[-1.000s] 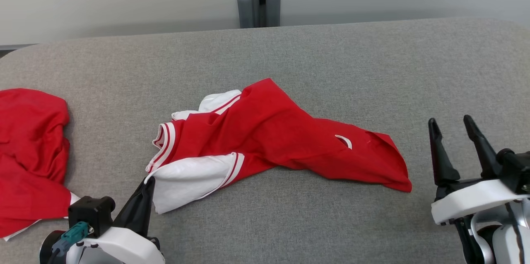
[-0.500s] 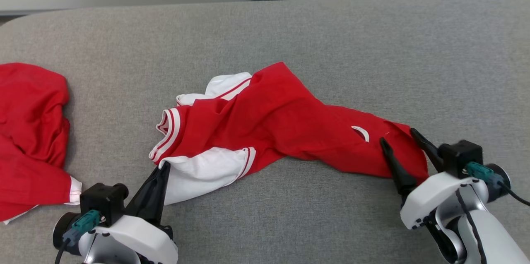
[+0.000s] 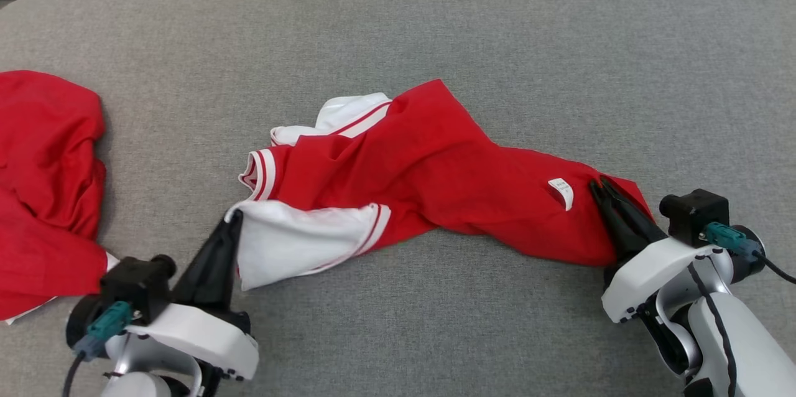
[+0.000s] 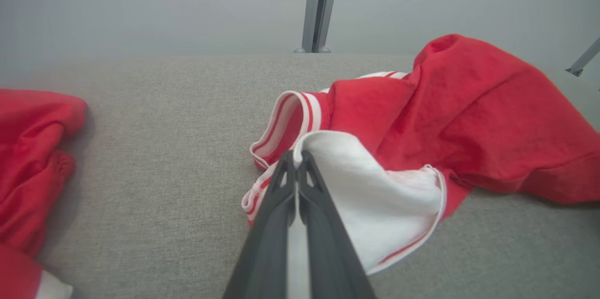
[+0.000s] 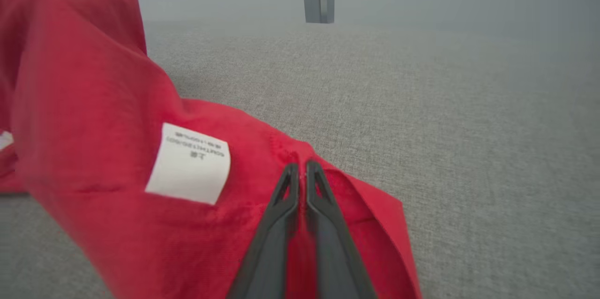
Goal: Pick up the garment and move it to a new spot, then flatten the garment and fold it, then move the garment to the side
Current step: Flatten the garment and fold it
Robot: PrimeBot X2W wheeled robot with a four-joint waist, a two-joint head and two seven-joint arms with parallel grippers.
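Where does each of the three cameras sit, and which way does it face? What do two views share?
Head view: on the head, facing down at the grey fabric table; left claw and right claw show at the lower corners.
Left wrist view: on the left wrist, along the shut left claw pinching the white sleeve of the red-and-white garment.
Right wrist view: on the right wrist, along the right claw shut on its red edge, beside a white label.
Shared: both wrist views show garment, table and a grey post.

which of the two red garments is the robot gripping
The middle red and white garment: the left gripper pinches its white sleeve, the right gripper its red end. The other red garment lies untouched at the left.
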